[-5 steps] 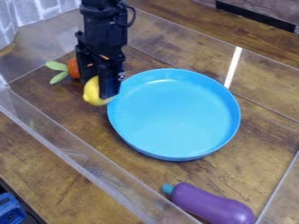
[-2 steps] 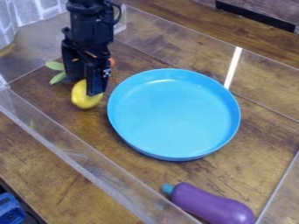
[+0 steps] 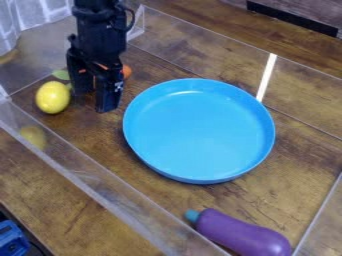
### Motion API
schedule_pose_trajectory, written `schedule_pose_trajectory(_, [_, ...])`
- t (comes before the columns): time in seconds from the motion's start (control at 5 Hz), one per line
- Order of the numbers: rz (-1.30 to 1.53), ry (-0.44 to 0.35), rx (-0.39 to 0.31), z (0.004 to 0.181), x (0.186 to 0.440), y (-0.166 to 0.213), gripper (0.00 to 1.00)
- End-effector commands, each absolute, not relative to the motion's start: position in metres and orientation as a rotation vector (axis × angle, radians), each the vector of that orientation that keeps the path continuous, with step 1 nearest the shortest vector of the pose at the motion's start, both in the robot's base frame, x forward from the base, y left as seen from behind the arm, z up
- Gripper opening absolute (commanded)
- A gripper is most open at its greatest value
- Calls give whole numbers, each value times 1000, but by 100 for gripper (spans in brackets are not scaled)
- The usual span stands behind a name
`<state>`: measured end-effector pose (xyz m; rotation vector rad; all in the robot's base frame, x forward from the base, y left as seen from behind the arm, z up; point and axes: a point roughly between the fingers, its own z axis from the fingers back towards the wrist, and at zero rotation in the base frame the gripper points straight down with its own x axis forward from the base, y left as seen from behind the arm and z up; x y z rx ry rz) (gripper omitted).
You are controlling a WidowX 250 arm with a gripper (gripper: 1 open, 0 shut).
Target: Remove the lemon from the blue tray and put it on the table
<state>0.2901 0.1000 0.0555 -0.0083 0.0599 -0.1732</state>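
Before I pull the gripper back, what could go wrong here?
The lemon sits on the table close to the clear wall, so a nudge from the gripper could roll it against that wall. The carrot is partly hidden behind the gripper and might get bumped as the arm withdraws.

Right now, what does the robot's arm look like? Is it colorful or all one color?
It's not colorful: the arm looks black or very dark nearly all over, with small paler glints. It has a chunky, blocky shape with bumpy edges, and it ends in dark jaws. The picture is too small to show any writing for certain, but a dark cable loop shows near the top.
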Motion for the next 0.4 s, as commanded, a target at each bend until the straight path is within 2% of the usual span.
schedule_pose_trajectory(0.0, [-169, 24, 15, 54, 293, 107, 100])
schedule_pose_trajectory(0.2, [-179, 8, 37, 48, 294, 110, 100])
